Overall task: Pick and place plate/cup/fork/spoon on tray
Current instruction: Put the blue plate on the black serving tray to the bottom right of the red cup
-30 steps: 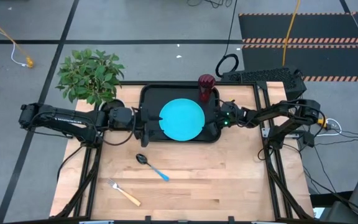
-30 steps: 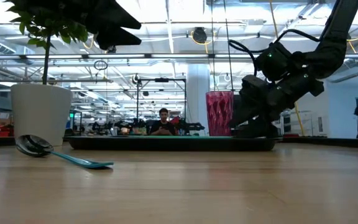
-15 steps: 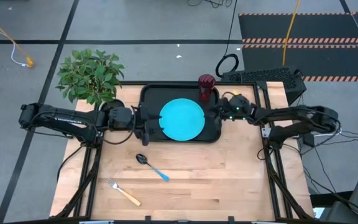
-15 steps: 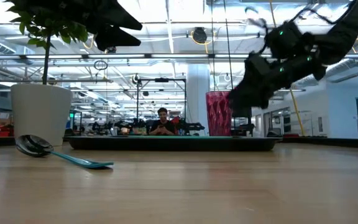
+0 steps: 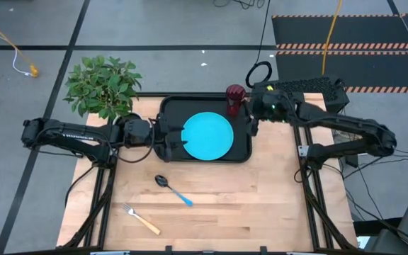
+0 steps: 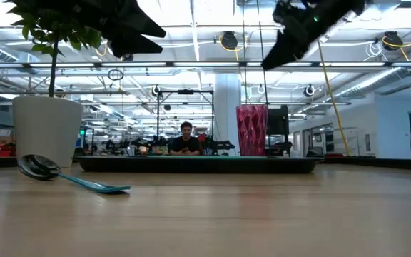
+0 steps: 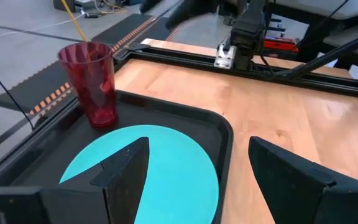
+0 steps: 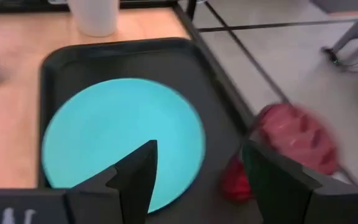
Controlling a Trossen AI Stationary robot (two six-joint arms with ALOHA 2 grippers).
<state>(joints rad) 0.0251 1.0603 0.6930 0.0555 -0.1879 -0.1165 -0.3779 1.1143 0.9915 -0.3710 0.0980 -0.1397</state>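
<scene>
Quick count from my end: one tray, one plate, one cup, one spoon, one fork, plus one potted plant at the table's far left corner.

The tray sits against the far edge of the table, about the middle. The plate lies flat in the middle of it, and the cup stands upright in the tray's far right corner, close to the plate's rim but not on it.

The spoon and fork are on the bare wood, not on the tray. The spoon lies just in front of the tray's near left corner, handle pointing toward the near edge. The fork lies closer to the near left corner of the table, well apart from the tray.

Left gripper hangs at the tray's left edge, fingers spread, nothing between them. Right gripper is up in the air over the tray's right edge beside the cup, fingers also spread and holding nothing.

I can't read any brand, label or writing anywhere.
</scene>
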